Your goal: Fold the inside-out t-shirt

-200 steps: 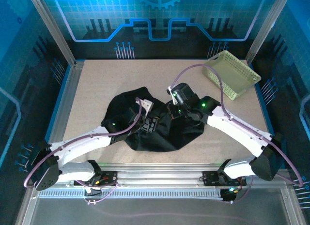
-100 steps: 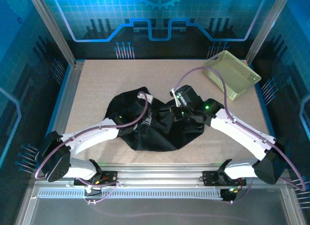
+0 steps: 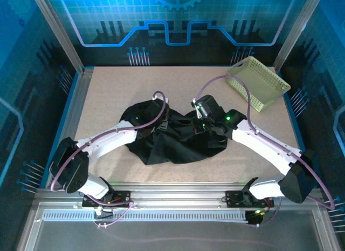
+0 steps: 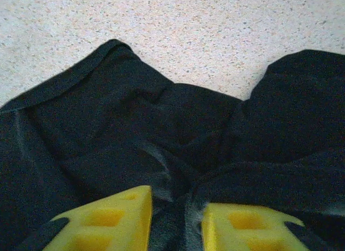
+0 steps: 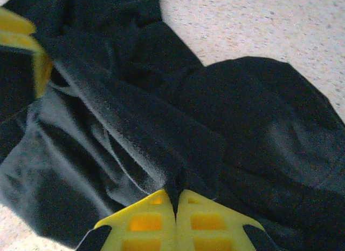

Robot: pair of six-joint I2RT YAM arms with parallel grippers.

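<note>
Lying mid-surface, your black t-shirt (image 3: 178,148) has bare surface (image 3: 108,94) all around; the right jaws pinch it. Far-right corner basket (image 3: 260,85) shows bare lattice.

Black t-shirt (image 3: 178,148): one, crumpled in a loose heap on the speckled beige table (image 3: 108,89), spreading beneath and to both sides of the left gripper (image 3: 163,128) and the right gripper (image 3: 195,128), with most of the cloth on their near side. Grippers: two, both held above the upper middle of the heap and near each other, with the jaws not readable against the dark fabric. Pale yellow-green lattice basket (image 3: 259,85): one, set askew, well apart from the right gripper, beyond it and to its right, at the table's far corner.
</note>
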